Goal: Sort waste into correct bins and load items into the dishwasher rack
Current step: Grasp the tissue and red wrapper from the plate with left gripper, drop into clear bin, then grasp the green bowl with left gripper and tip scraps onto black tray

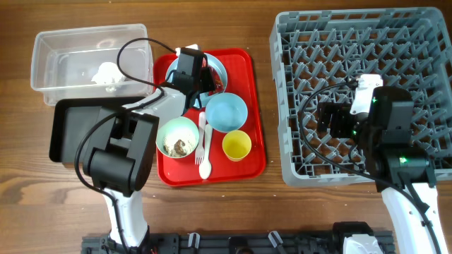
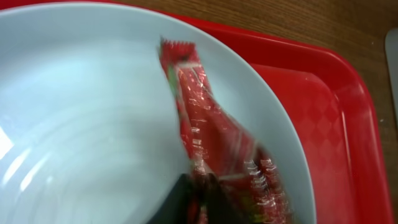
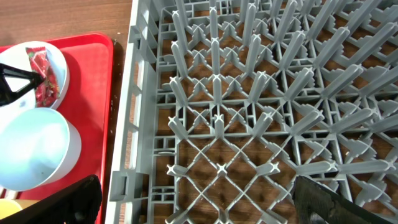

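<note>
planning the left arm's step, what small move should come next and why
Probably close the left gripper on the red wrapper and lift it slightly. The wrapper lies on the light-blue plate with its near end at the gripper's fingertips; whether they pinch it yet is unclear. The white tissue already sits in the clear tub.

Left arm (image 1: 116, 162): boxy black joint housings, white lower link, black cable looping loose above. Right arm (image 1: 395, 137): same black housings, white link, small white block on wrist, green lamp lit. Right tool (image 3: 196, 208): fingers (image 3: 329, 202) flat, matte black. Left tool (image 2: 198, 202): dark tips, blurred.
</note>
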Controlling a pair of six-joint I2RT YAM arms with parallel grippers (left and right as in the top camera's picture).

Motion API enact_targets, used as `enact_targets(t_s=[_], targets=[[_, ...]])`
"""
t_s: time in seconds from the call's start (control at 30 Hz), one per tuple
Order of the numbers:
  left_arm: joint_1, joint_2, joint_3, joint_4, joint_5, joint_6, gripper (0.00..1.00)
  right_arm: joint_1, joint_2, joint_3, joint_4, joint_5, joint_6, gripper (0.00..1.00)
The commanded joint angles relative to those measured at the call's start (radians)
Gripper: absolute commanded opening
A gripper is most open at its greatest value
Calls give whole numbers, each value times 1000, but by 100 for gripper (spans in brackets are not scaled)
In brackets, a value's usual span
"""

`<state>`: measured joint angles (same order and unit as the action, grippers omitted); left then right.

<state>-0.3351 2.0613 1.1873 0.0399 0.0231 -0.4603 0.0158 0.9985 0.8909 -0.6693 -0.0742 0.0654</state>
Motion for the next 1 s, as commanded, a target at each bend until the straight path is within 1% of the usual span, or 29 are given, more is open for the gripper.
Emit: enact_targets(t_s=[0.0, 0.07, 0.13, 0.17, 0.23, 0.27, 0.33, 0.43, 0.47, 0.5, 0.53, 0.57, 0.6, 0.63, 0.67, 0.7, 0.73, 0.77, 0.8, 0.87, 0.93, 0.97], targets=[[-3, 18, 8, 5, -36, 0, 4, -3, 0, 22, 2, -6, -10, 100], [5, -27, 8, -24, -42, 23, 4, -3, 0, 22, 2, -5, -11, 100], [41, -132, 9, -92, -47, 61, 4, -3, 0, 22, 2, -5, -11, 100], [63, -175, 9, -117, -48, 60, 4, -3, 0, 22, 2, -5, -11, 100], [148, -299, 9, -181, -47, 60, 4, -3, 0, 22, 2, -5, -11, 100], [222, -375, 9, -204, -48, 60, 4, -3, 0, 22, 2, -5, -11, 100], [315, -428, 9, -220, -47, 60, 4, -3, 0, 22, 2, -5, -11, 100], [417, -420, 9, -256, -48, 60, 4, -3, 0, 22, 2, -5, -10, 100], [451, -401, 9, -267, -47, 60, 13, -3, 0, 22, 2, -5, -11, 100], [470, -385, 9, -270, -47, 60, 43, -3, 0, 22, 2, -5, -11, 100], [480, -378, 9, -271, -47, 62, 56, -3, 0, 22, 2, -6, -11, 100], [480, -386, 9, -275, -47, 68, 61, -3, 0, 22, 2, -5, -11, 100], [475, -414, 9, -302, -47, 67, 62, -3, 0, 22, 2, -5, -11, 100], [463, -449, 9, -347, -47, 67, 65, -3, 0, 22, 2, -6, -11, 100], [451, -475, 9, -390, -47, 67, 70, -3, 0, 22, 2, -6, -11, 100], [418, -524, 9, -489, -47, 60, 75, -3, 0, 22, 2, -6, -11, 100], [365, -563, 9, -617, -47, 60, 85, -3, 0, 22, 2, -6, -11, 100], [279, -584, 9, -775, -46, 59, 100, -3, 0, 22, 2, -6, -11, 100], [203, -581, 8, -883, -41, 52, 100, -3, 0, 22, 2, -6, -11, 100], [111, -565, 7, -962, -17, 14, 100, -3, 0, 22, 2, -6, -10, 100], [28, -541, 3, -981, -5, 14, 99, -3, 0, 22, 2, -6, -10, 100], [-31, -521, -8, -979, -6, 14, 95, -3, 0, 22, 2, -6, -10, 100]])
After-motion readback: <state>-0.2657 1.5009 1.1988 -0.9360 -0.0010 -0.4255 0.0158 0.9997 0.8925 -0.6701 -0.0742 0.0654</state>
